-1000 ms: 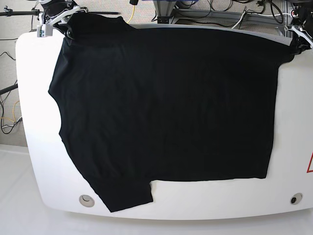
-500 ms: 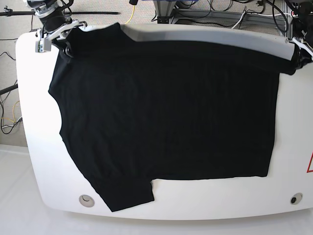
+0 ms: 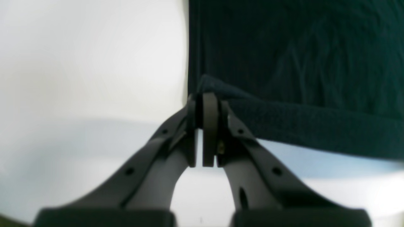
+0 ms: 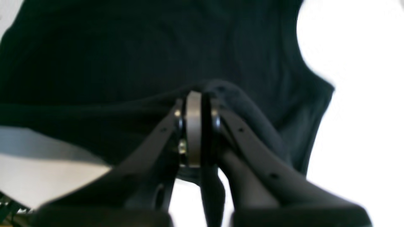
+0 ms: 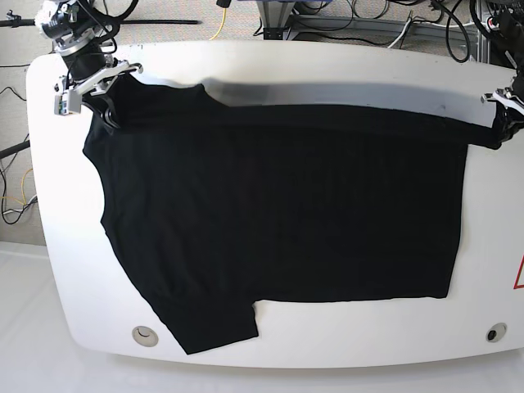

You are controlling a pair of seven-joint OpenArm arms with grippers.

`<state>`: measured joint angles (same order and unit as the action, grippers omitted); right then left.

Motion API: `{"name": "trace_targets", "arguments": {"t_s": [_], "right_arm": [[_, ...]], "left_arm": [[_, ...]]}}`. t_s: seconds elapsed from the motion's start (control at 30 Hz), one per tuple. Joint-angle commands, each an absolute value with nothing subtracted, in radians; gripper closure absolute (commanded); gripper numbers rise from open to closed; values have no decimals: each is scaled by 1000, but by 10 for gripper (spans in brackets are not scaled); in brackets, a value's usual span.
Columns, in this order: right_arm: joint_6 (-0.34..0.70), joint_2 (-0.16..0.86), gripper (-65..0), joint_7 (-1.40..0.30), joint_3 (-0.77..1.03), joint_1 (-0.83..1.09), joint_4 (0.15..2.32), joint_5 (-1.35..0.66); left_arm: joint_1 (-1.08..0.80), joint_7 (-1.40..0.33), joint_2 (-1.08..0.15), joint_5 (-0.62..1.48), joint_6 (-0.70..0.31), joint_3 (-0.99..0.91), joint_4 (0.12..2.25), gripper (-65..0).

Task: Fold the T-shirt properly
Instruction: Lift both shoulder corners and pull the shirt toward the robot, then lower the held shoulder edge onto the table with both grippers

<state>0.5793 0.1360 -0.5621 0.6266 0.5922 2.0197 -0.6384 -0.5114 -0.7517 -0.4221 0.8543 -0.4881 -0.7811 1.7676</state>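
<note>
The black T-shirt (image 5: pixel 278 205) lies spread over the white table (image 5: pixel 344 65), plain side up, with one sleeve at the front left. At the shirt's far left corner my right gripper (image 5: pixel 109 117) is shut on the cloth. In the right wrist view the right gripper (image 4: pixel 197 94) pinches a raised bunch of the T-shirt (image 4: pixel 126 56). My left gripper (image 5: pixel 498 124) is shut on the far right corner. Up close, the left gripper (image 3: pixel 206 97) clamps the lifted hem of the T-shirt (image 3: pixel 300 56). The far edge hangs stretched between both grippers.
Round holes sit in the table near its front left (image 5: pixel 145 333) and front right (image 5: pixel 494 332) corners. A red triangle mark (image 5: pixel 519 274) shows at the right edge. Cables and stands lie beyond the back edge (image 5: pixel 327 16).
Both grippers have come forward from the table's back edge, drawing the shirt's far edge with them. A strip of bare table now shows behind the shirt.
</note>
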Motion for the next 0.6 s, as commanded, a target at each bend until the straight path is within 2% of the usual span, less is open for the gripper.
{"name": "trace_targets", "arguments": {"t_s": [0.0, 0.57], "right_arm": [[579, 146, 0, -550, 630, 579, 2039, -641], [563, 148, 0, -593, 614, 406, 1979, -619]], "left_arm": [[-508, -725, -441, 850, -488, -802, 1774, 0], [-366, -754, -442, 784, -491, -774, 1733, 0]]}}
